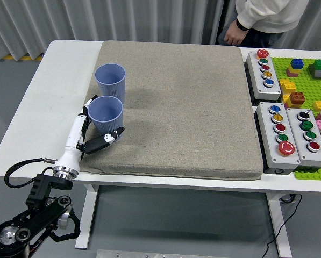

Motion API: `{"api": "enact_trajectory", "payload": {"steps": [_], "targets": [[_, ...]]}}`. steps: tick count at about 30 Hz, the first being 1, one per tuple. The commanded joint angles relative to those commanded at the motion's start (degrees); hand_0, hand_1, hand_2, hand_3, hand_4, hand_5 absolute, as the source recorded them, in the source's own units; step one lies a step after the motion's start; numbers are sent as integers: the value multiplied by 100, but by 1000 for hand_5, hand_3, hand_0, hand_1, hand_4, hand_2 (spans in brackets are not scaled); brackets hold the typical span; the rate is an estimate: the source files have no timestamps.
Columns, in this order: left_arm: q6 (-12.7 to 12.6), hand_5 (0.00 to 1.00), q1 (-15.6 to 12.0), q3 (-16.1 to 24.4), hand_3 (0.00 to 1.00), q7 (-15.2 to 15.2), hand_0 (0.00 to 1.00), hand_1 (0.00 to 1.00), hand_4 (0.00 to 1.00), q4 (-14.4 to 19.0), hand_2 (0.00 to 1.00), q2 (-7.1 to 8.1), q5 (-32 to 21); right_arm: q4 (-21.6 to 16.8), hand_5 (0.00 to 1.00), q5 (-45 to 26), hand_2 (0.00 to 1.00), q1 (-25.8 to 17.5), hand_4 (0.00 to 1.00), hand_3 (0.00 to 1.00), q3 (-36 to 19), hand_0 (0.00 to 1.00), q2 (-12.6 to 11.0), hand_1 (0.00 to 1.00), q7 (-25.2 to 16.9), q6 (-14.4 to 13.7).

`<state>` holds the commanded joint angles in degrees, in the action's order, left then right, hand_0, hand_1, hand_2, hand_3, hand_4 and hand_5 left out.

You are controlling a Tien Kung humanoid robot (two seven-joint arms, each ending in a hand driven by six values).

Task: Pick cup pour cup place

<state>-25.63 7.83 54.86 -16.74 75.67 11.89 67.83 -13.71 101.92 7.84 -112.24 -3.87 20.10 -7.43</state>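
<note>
The left robot hand [95,131] cups the near cup [106,115], fingers spread (grip not closed).

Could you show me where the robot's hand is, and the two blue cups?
left hand [90,131], head view, on the palm beside the near cup.
near blue cup [107,119], head view, on its ribbed side wall.
far blue cup [111,83], head view, on its side wall below the rim.
</note>
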Motion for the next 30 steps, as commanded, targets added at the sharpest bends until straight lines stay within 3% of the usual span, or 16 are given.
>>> {"api": "enact_trajectory", "payload": {"steps": [14,15,30], "targets": [[72,167,200,-26,998,21,897,883,922,-212,998,-44,-56,10,2,-64,509,43,2,588,40,641,-5,604,-18,-11],[76,169,206,-32,998,22,846,828,923,-218,998,-48,-57,10,2,-64,509,43,2,588,40,641,-5,604,-18,-10],[78,176,314,-137,998,2,805,788,920,-310,963,-108,-157,12,2,-56,509,56,2,588,36,641,-10,604,-24,-2]]}}
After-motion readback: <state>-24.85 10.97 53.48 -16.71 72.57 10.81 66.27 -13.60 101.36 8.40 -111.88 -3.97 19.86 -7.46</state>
